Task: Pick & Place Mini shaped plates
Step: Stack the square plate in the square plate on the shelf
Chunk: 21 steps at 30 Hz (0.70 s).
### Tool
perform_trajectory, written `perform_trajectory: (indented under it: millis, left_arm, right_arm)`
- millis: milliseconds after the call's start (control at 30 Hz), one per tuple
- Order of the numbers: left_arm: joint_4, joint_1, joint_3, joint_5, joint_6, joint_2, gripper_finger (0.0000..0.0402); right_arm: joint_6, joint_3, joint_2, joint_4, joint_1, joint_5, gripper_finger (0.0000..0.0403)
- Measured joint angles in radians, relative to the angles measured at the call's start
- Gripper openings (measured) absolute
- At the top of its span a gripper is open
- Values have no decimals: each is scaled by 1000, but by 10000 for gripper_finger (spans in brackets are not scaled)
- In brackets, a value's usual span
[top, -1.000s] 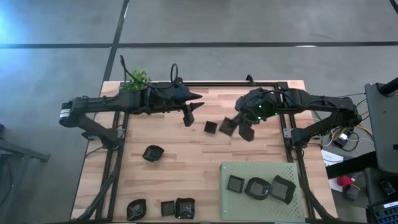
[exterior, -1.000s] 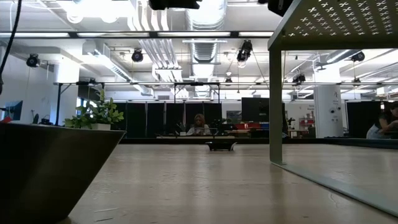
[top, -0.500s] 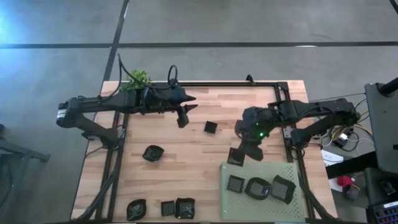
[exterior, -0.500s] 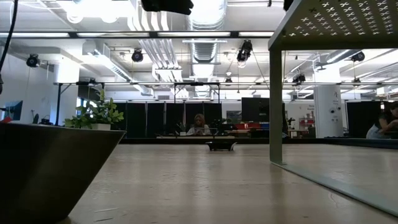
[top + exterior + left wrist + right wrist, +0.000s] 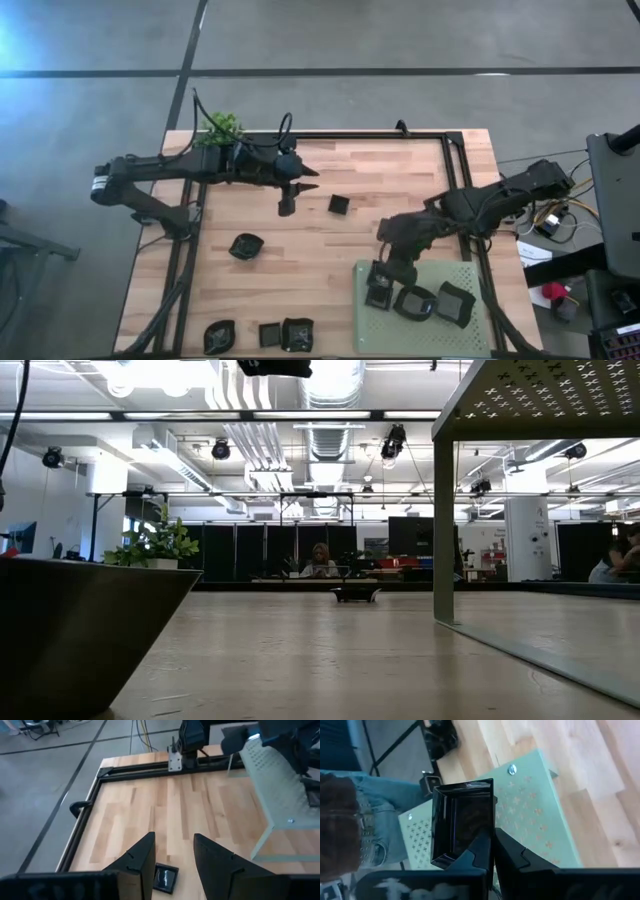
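Observation:
My right gripper [image 5: 388, 268] hangs over the far left corner of the raised green mat [image 5: 430, 335], shut on a small square black plate [image 5: 462, 822]. Three more mini plates [image 5: 412, 302] lie on the mat. My left gripper [image 5: 290, 198] stands open above the table's far middle. A small square plate [image 5: 165, 878] lies flat on the wood below and just beyond its fingers, untouched. More dark plates sit at the left middle [image 5: 245, 246] and in a row along the near edge [image 5: 270, 334]. My right gripper pinches one side wall of the square plate [image 5: 489, 827] between its two fingers, near a corner. The fingers slant down from the table's far right side. The plate stands tilted on edge, its hollow side showing, lifted clear above the mat.
A small green plant [image 5: 220, 128] stands at the far left corner. A black frame [image 5: 360, 135] runs along the table's far edge and sides. The mat stands on legs [image 5: 443, 520] above the wood. A person in jeans [image 5: 350, 820] stands beyond the middle of the near edge.
My right gripper has carried the square plate from the table's far middle toward the near edge and down, to the mat's far left corner, rolling its wrist on the way. My left gripper has stayed in place but turned and tipped its fingers further down.

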Motion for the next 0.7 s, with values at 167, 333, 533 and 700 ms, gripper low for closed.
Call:
perform_trajectory:
  millis: [167,333,533,700]
  left_arm:
    - [-4,2,-1,-2,17,0,128]
    - [-6,2,-2,-2,28,0,128]
    - [-6,2,-2,-2,47,0,128]
    - [-8,2,-2,-2,46,0,128]
  right_arm:
    - [45,0,48,0,45,-1,8]
    - [49,1,105,2,70,-18,8]
    - [33,9,149,46,70,-54,8]
    - [60,9,151,50,69,-56,12]
